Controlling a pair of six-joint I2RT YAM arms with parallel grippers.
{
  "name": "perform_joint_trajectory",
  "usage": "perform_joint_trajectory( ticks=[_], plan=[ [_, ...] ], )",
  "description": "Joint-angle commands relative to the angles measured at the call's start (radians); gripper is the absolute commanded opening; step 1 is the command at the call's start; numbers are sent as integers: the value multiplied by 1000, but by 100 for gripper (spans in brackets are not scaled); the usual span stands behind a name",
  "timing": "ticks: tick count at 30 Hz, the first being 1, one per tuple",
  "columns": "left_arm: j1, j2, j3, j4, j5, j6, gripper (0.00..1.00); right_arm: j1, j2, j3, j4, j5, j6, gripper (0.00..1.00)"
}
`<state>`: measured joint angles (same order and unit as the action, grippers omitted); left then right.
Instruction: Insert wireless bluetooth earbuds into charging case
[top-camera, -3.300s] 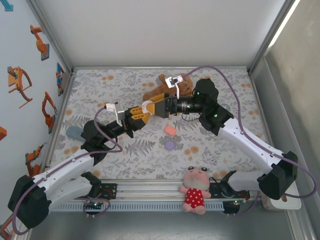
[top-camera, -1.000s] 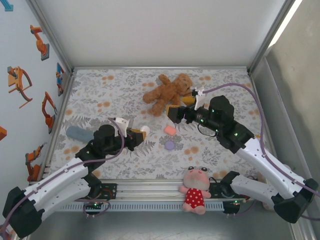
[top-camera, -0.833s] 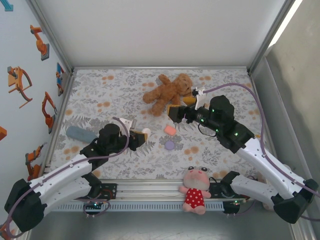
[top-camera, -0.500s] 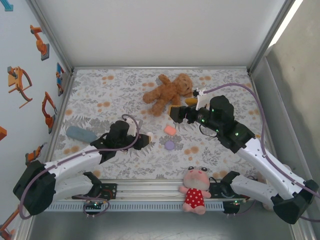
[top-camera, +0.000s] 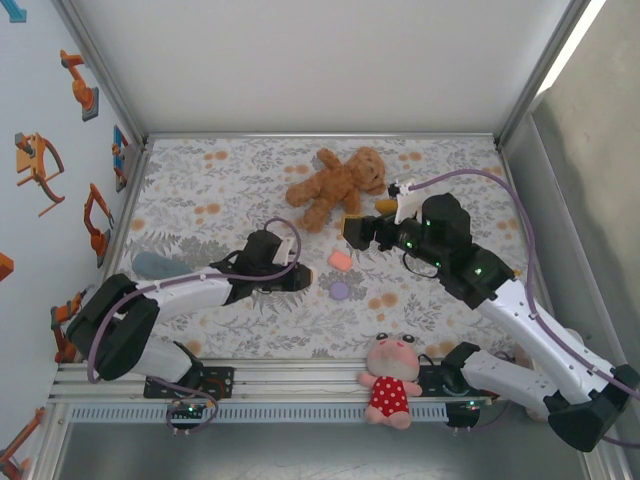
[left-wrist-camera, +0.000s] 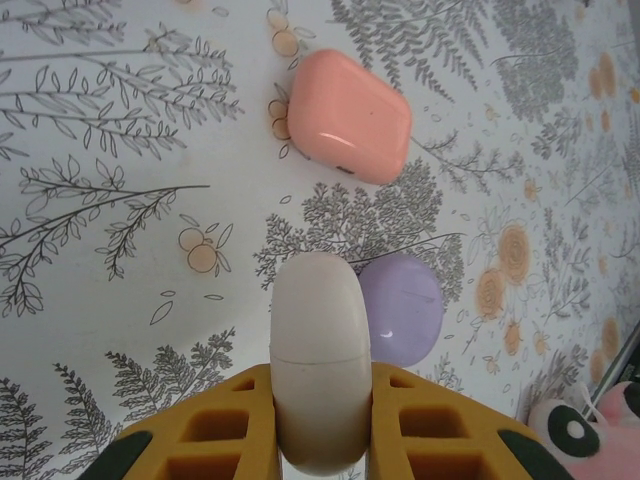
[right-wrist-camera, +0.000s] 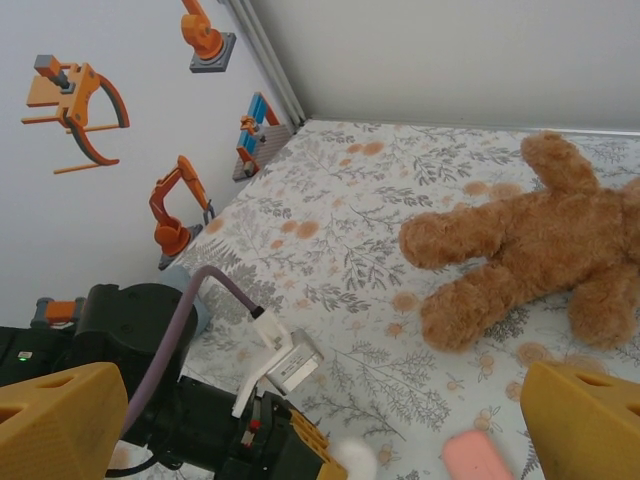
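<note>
Your left gripper (left-wrist-camera: 320, 390) is clamped on a white charging case (left-wrist-camera: 320, 340) with a seam across its middle. A purple case (left-wrist-camera: 408, 305) lies just past the held case's tip, slightly right, and a pink case (left-wrist-camera: 350, 115) lies farther ahead. Your right gripper (top-camera: 351, 232) has its jaws spread wide, with the brown teddy bear (right-wrist-camera: 545, 240) ahead of it to the right.
</note>
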<state>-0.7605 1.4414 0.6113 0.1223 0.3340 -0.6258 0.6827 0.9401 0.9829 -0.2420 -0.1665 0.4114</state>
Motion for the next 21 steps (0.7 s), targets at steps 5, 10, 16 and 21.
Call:
perform_joint_trajectory(
  ticks=[5,10,16,21],
  plan=[
    [-2,86,55,-30,28,-29,7,-6,-35,6,-27,25,-40,100],
    [1,115,75,-68,16,-28,16,-8,-34,12,-42,31,-57,100],
    [0,105,67,-75,-16,-34,43,-22,-26,36,-91,38,-77,100],
    [1,56,50,-85,-56,-28,52,-53,-14,49,-135,41,-91,100]
  ],
)
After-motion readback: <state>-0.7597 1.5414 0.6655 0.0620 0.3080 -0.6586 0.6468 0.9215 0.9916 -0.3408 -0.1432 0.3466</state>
